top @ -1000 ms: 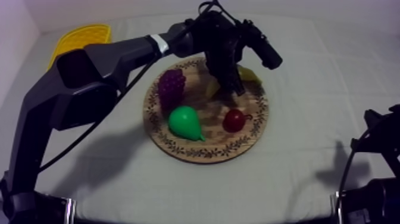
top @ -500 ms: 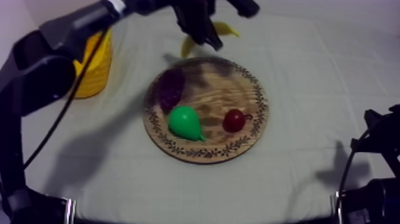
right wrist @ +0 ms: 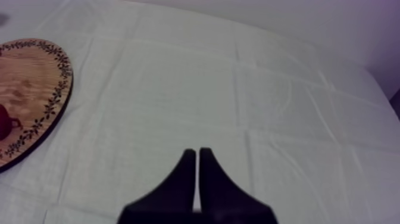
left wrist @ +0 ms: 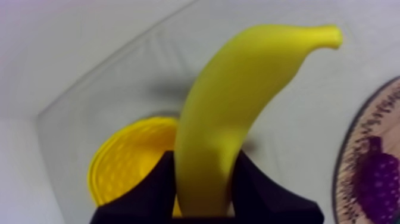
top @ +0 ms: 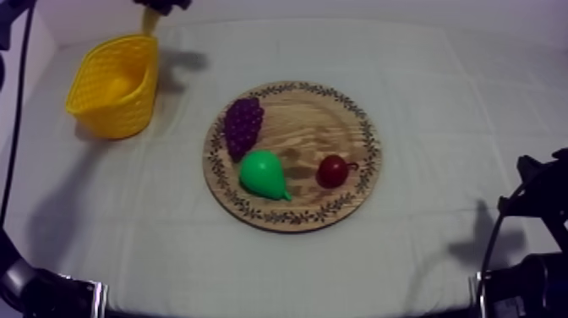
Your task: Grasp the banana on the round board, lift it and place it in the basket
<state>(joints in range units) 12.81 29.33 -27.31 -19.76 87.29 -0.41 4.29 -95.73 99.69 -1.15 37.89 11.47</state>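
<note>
The banana (left wrist: 226,131) is no longer lying on the wooden board (top: 292,222). The left gripper (left wrist: 205,161), pinching it, is carrying it at the top view's upper left, just beyond the yellow basket (top: 127,110) and nearing release. The right gripper (right wrist: 197,179) is idling, closed on nothing.

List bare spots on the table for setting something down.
Free: grey-white cloth right of the round wooden board, the strip along the near edge, the gap between board and yellow basket, and the board's far right part. Crowded: purple grapes, green pear and small red fruit on the board's left and front; left hand holds the yellow banana by the basket.
</note>
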